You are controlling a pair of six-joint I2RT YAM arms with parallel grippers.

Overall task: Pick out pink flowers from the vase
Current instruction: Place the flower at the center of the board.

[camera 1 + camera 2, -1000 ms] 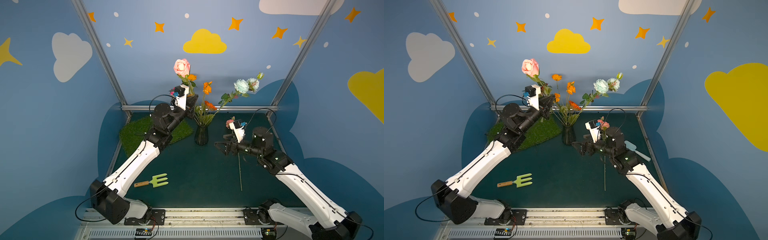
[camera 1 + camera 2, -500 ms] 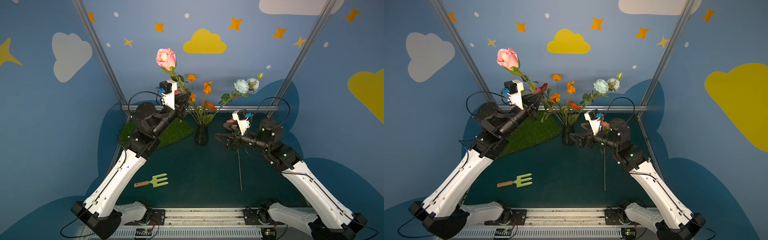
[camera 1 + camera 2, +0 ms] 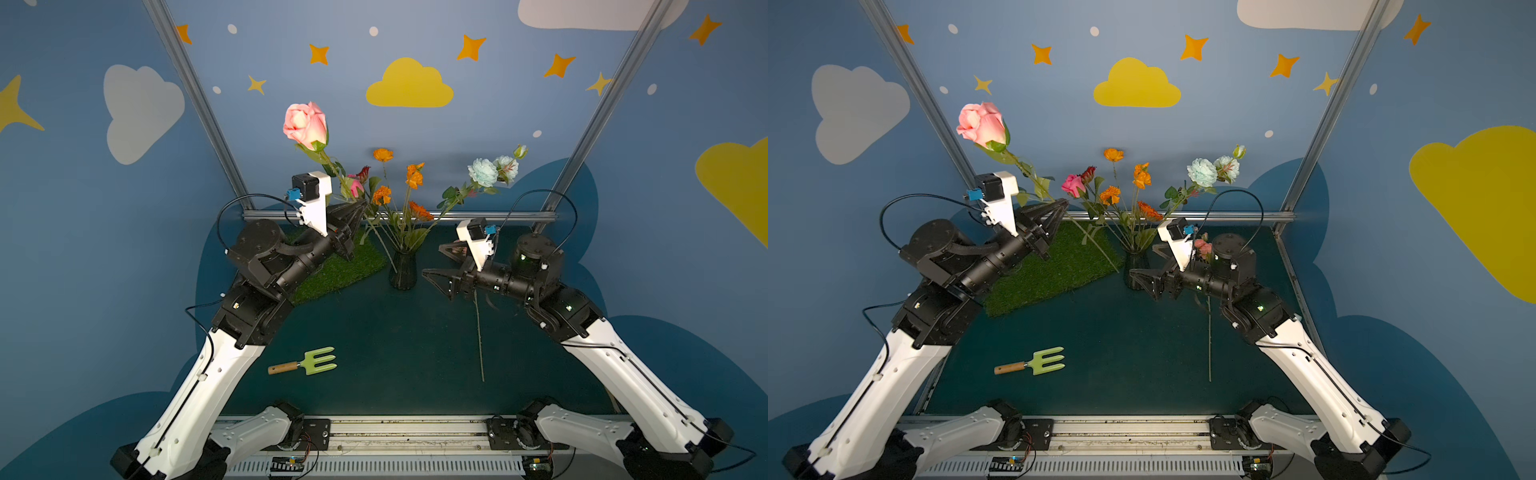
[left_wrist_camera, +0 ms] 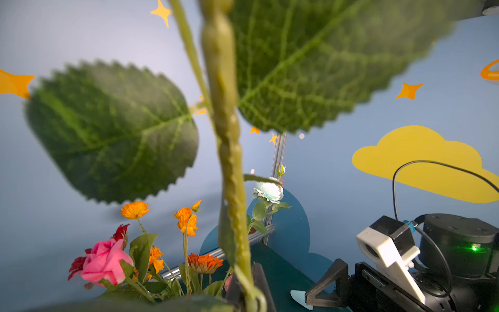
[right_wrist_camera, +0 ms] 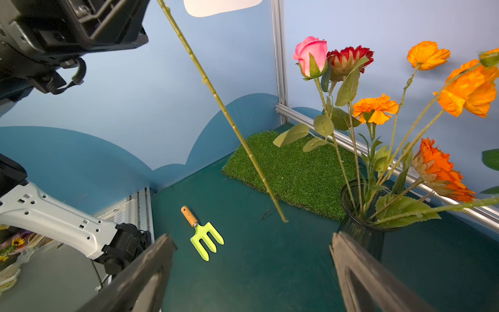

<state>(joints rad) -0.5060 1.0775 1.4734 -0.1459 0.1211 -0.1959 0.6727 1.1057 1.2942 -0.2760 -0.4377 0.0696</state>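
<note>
Your left end effector (image 3: 1059, 205) is pinched on the stem of the light pink rose (image 3: 980, 122), whose bloom rides high at about 10 o'clock from the vase (image 3: 1136, 270) in both top views. The right wrist view shows the stem's cut end (image 5: 283, 220) hanging free above the worktop (image 3: 1121, 332), clear of the vase rim, so the extraction itself looks done and what is left is the set-down. Carry the stem away from the bouquet before lowering it, because its leaves sit close to the magenta rose (image 3: 1073, 185) and the red spiky flower (image 3: 1089, 173). Keep the pinch firm until the stem lies flat; the grass mat (image 3: 1054, 266), at 9 o'clock from the vase, seems the nearest resting spot. Your right end effector (image 3: 1144, 262) is spread wide and empty, just beside the vase at 3 o'clock. Behind the right wrist, a peach-pink cluster (image 3: 1202, 247) already lies on the worktop, its stem running toward 6 o'clock. The magenta rose, still in the vase, is probably next: bring the open right fingers (image 5: 351, 270) onto its stem below the leaves, avoid the orange flowers (image 3: 1142, 176), and watch that the vase does not tip. The green garden fork (image 3: 1038, 362) lies well clear at 7 o'clock.
</note>
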